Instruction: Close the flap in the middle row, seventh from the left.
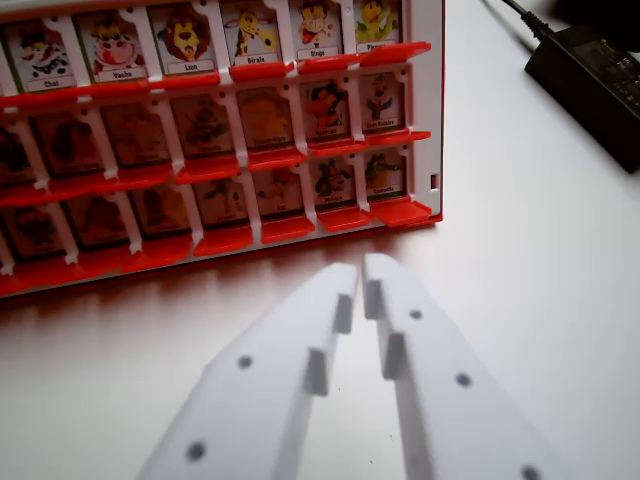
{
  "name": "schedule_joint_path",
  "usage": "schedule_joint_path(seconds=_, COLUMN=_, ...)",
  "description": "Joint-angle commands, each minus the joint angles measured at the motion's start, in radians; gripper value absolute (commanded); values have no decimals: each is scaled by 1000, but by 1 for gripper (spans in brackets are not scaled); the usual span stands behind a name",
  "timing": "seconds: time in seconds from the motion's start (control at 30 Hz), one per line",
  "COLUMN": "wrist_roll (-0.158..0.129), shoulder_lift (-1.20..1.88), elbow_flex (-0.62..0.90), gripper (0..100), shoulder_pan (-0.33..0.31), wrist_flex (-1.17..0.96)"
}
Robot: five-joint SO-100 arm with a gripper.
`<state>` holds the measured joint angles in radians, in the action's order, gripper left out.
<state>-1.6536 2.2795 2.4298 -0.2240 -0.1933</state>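
Note:
A red and white flap board (pixel 425 120) stands on the white table, filling the wrist view's upper left. Three rows of animal picture flaps show, all open, and the board's left part is cut off by the frame. In the middle row, the last flap at the right end (pixel 381 101) and the one beside it (pixel 326 108) are both folded down, open. My white gripper (pixel 361 268) is shut with nothing between its fingers. It is low in the view, in front of the board's bottom right part and a short way clear of the red base.
A black power adapter (pixel 590 65) with its cable (pixel 518 14) lies at the wrist view's upper right, beyond the board's right edge. Bare white table (pixel 540 260) stretches to the right of the gripper and in front of the board.

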Motion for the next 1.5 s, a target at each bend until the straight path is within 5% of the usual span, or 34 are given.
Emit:
schedule_joint_path(seconds=0.0, wrist_roll=-8, shoulder_lift=-98, elbow_flex=-35, gripper=0, shoulder_pan=2, wrist_flex=117)
schedule_joint_path(seconds=0.73, wrist_roll=-32, shoulder_lift=-736, elbow_flex=-437, gripper=0, shoulder_pan=-17, wrist_flex=336)
schedule_joint_path(seconds=1.47, wrist_roll=-31, shoulder_lift=-1003, elbow_flex=-667, gripper=0, shoulder_pan=-17, wrist_flex=367)
